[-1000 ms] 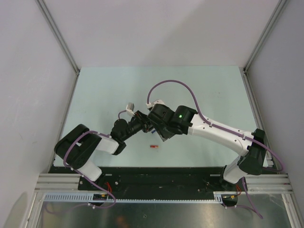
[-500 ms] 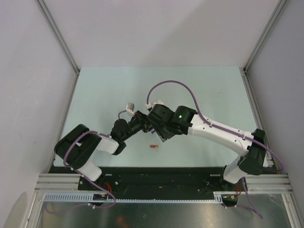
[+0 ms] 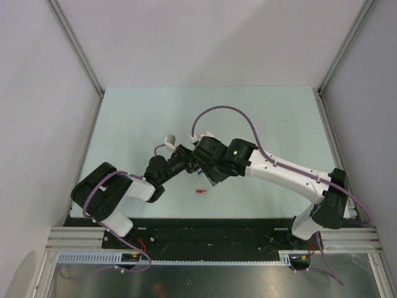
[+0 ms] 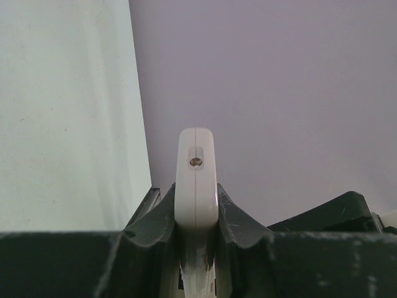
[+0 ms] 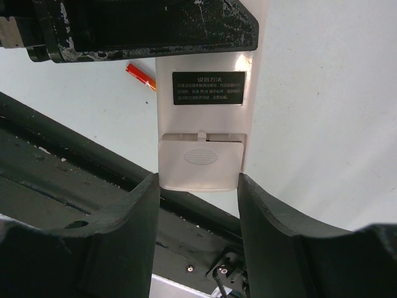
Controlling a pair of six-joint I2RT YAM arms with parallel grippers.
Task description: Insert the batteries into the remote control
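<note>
The remote control (image 4: 196,180) is a slim white bar, seen edge-on in the left wrist view, and my left gripper (image 4: 196,200) is shut on its two flat faces. In the right wrist view its plain white back (image 5: 208,124) faces the camera, with a black label and a partly open battery cover (image 5: 200,162). My right gripper (image 5: 198,181) is shut on the cover end, its fingertips pressing both side edges. One red battery (image 5: 141,77) (image 3: 200,192) lies on the table (image 3: 248,118) just below the joined grippers. From above, the remote is hidden between the two grippers.
The black base rail (image 5: 62,180) at the table's near edge runs in front of the remote. Grey walls (image 3: 37,93) enclose the pale green table on the left, back and right. A purple cable (image 3: 226,109) arches above the right arm.
</note>
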